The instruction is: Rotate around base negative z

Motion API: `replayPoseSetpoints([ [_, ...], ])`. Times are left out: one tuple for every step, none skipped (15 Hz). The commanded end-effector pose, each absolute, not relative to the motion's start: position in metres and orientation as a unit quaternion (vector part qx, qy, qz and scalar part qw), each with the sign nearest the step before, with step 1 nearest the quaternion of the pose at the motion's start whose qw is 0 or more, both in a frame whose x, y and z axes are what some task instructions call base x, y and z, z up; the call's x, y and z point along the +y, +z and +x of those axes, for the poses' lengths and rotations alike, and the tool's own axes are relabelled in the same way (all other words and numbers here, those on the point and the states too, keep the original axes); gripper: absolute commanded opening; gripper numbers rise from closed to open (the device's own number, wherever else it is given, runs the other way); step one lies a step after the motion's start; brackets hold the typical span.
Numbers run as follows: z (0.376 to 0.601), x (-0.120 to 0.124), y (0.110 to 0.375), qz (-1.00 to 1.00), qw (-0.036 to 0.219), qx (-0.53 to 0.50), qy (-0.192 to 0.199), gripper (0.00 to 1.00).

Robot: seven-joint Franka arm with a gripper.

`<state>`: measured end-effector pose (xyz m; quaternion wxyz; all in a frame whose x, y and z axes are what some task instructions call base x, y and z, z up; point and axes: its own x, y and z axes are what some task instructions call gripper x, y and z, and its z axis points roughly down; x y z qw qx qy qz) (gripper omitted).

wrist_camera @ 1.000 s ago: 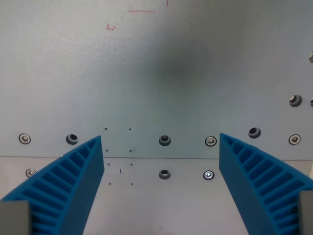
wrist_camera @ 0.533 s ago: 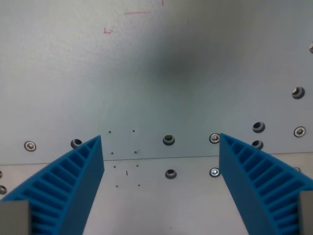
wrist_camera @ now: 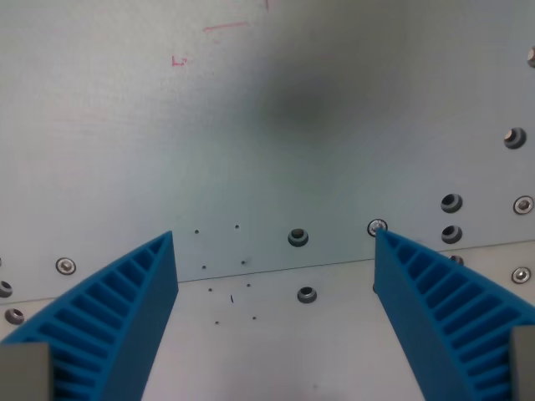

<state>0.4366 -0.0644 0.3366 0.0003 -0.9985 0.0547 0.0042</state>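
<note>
My gripper is open and empty. Its two blue ribbed fingers stand wide apart at the wrist view's lower left and lower right. Below it lies a flat pale grey metal plate. A seam runs across the plate between the fingers, tilted up toward the wrist view's right. No loose object shows in view.
Bolts and holes dot the plate along the seam: a screw hole, a bolt, a bright screw, more holes at the right. Faint red marks sit at the top left. A soft dark shadow lies mid-plate.
The whole scene has turned counterclockwise in the picture: the seam and bolt rows now slope up to the right. The camera has rotated. The fingers keep the same spread.
</note>
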Motion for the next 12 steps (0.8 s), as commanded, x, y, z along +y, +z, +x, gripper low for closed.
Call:
replayPoseSetpoints([
  [0.4364, -0.0647, 0.3395, -0.991, 0.001, 0.135, 0.001, 1.0],
  [0.4364, -0.0647, 0.3395, -0.99, 0.001, 0.142, 0.001, 1.0],
  [0.4364, -0.0647, 0.3395, -0.989, 0.001, 0.148, 0.001, 1.0],
  [0.4364, -0.0647, 0.3395, -0.988, 0.001, 0.155, 0.001, 1.0],
  [0.4364, -0.0647, 0.3395, -0.987, 0.001, 0.162, 0.001, 1.0],
  [0.4364, -0.0647, 0.3395, -0.986, 0.001, 0.168, 0.001, 1.0],
  [0.4364, -0.0647, 0.3395, -0.985, 0.001, 0.175, 0.001, 1.0],
  [0.4364, -0.0647, 0.3395, -0.983, 0.001, 0.181, 0.001, 1.0],
  [0.4364, -0.0647, 0.3395, -0.982, 0.001, 0.188, 0.001, 1.0],
  [0.4364, -0.0647, 0.3395, -0.981, 0.001, 0.194, 0.001, 1.0],
  [0.4364, -0.0647, 0.3395, -0.98, 0.001, 0.201, 0.001, 1.0],
  [0.4364, -0.0647, 0.3395, -0.978, 0.001, 0.207, 0.001, 1.0],
])
